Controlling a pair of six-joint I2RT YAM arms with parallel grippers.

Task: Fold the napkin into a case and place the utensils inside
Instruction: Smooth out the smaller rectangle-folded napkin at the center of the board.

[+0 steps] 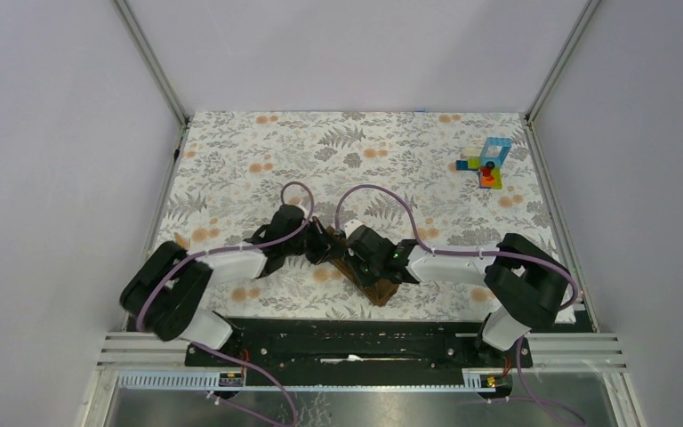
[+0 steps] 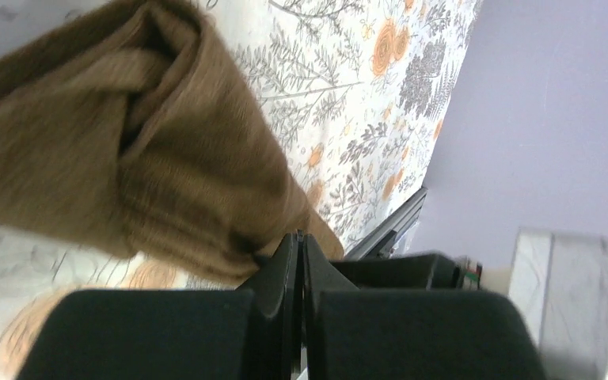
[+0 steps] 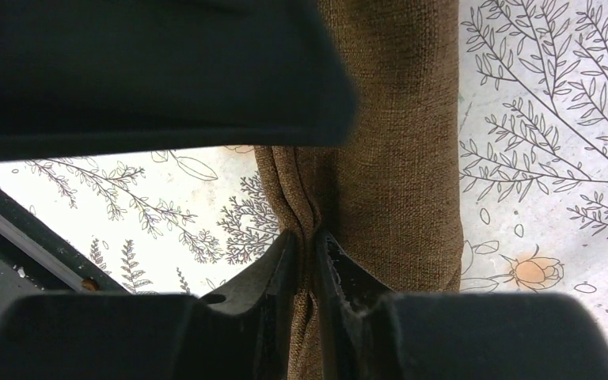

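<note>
The brown napkin (image 1: 376, 287) lies bunched and folded on the floral cloth near the table's front, under both wrists. My left gripper (image 1: 321, 245) is shut, its tips (image 2: 301, 237) right at the edge of the rolled napkin (image 2: 166, 142); no fabric shows between the jaws. My right gripper (image 1: 357, 255) comes in from the right, and its jaws (image 3: 309, 239) pinch a vertical fold of the napkin (image 3: 396, 119). The utensils are out of view in every frame.
A small stack of colourful toy blocks (image 1: 489, 163) stands at the back right of the floral table covering (image 1: 391, 151). The left arm's black body (image 3: 142, 71) hangs close over the right gripper. A metal rail (image 1: 356, 342) runs along the near edge.
</note>
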